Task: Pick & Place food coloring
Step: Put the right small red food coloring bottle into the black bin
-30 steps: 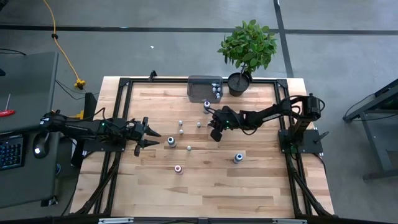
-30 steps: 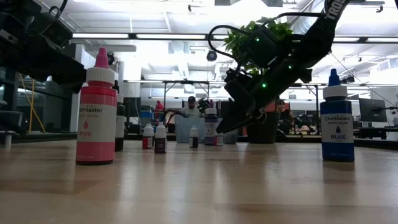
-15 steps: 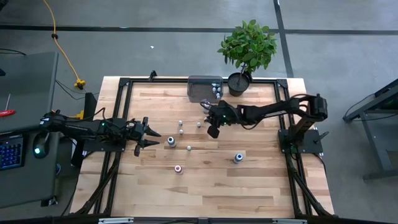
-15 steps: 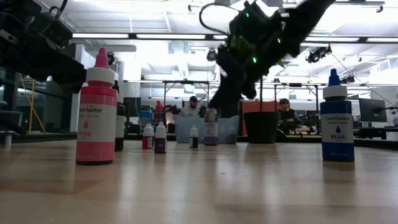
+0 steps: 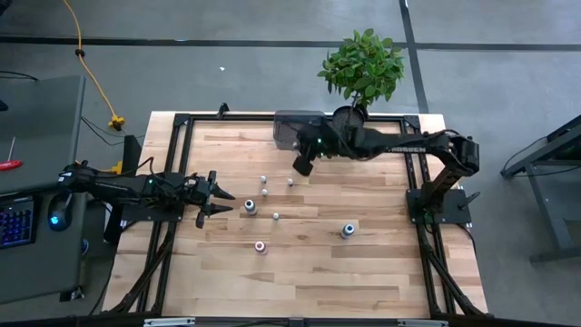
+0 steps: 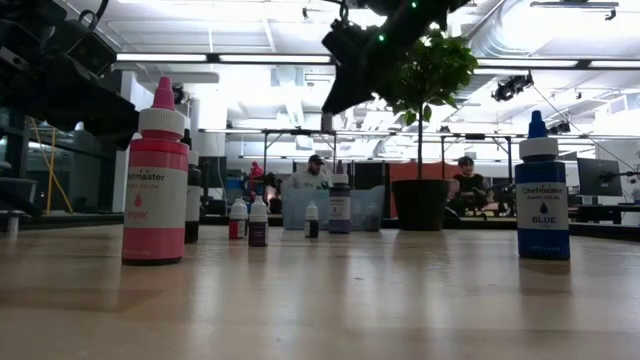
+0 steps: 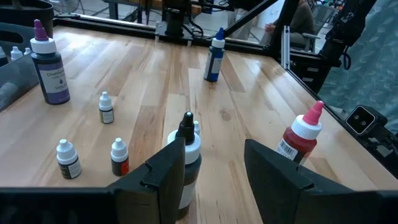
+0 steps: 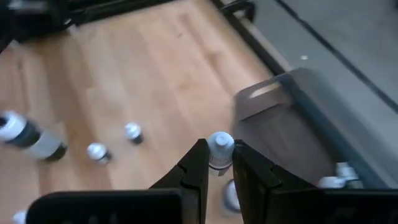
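Observation:
Several food coloring bottles stand upright on their bases on the wooden table: a pink one (image 5: 260, 245), a blue one (image 5: 347, 231), a black-and-white one (image 5: 249, 207), a purple one (image 7: 51, 62) and tiny white-capped ones (image 5: 265, 186). More tiny ones sit in the grey tray (image 5: 289, 123). My right gripper (image 5: 300, 165) hangs high in the low view (image 6: 338, 92), just near of the tray, shut on a tiny bottle (image 8: 219, 149). My left gripper (image 5: 221, 196) is open and low at the table's left. The black-and-white bottle (image 7: 186, 155) stands just ahead of it, untouched. My right gripper pinches a tiny white-capped bottle between its two fingers (image 8: 196, 168). The white cap (image 8: 221, 142) sticks out past the fingertips and the body is hidden between them. The bottle is lifted clear of the table, beside the tray's near edge (image 8: 267, 99).
A potted green plant (image 5: 361, 68) stands at the far edge, right of the tray. The black frame rails (image 5: 182, 163) run along the table's sides. Bare wood lies across the near half of the table (image 5: 309, 282). People sit in the room beyond (image 6: 312, 172).
My right gripper has risen and travelled toward the far edge, from mid-table up to the tray's near side, staying shut on the tiny bottle it carries. The left arm and the standing bottles have kept still.

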